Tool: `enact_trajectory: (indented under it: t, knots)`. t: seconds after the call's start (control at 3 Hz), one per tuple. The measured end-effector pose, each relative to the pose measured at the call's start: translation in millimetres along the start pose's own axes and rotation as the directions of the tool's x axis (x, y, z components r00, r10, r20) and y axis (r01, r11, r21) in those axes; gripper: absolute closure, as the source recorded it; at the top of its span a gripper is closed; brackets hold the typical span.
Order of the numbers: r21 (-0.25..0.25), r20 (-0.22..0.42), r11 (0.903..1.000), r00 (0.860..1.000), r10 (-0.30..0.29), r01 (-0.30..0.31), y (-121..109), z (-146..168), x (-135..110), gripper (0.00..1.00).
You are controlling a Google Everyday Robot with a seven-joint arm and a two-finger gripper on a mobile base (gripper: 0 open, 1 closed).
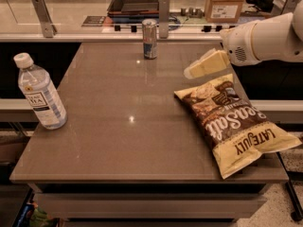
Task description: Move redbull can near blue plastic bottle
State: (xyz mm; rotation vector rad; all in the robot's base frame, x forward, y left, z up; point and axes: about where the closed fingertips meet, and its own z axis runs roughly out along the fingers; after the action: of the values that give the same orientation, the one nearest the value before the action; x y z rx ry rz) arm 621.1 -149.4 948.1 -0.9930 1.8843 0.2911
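The redbull can (150,39) stands upright at the far middle edge of the brown table (118,141). The blue plastic bottle (40,92), clear with a white cap and striped label, stands at the table's left edge, far from the can. My gripper (191,72) hangs above the table's right half, just above the top of a chip bag, and is to the right of and nearer than the can. It holds nothing.
A brown and yellow chip bag (234,124) lies on the table's right side. Behind the table runs a counter (94,13) with a dark tray (135,1), a cardboard box (225,4) and metal posts (164,17).
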Motion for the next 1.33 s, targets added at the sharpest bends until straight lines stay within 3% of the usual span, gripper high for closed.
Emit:
enact_trajectory:
  t: [0.33,0.67,1.0,1.33]
  knots:
    - [-0.005,0.058,0.9988,0.997,0.049,-0.049,-5.1,24.6,-4.3,0.0]
    - [0.054,0.13,0.9952,0.989,0.074,-0.082,-20.0,35.1,-11.8,0.0]
    - [0.054,0.13,0.9952,0.989,0.074,-0.082,-19.9,35.2,-11.9,0.0]
    - [0.101,0.142,0.9901,0.986,0.083,-0.097,-35.1,45.1,-15.1,0.0]
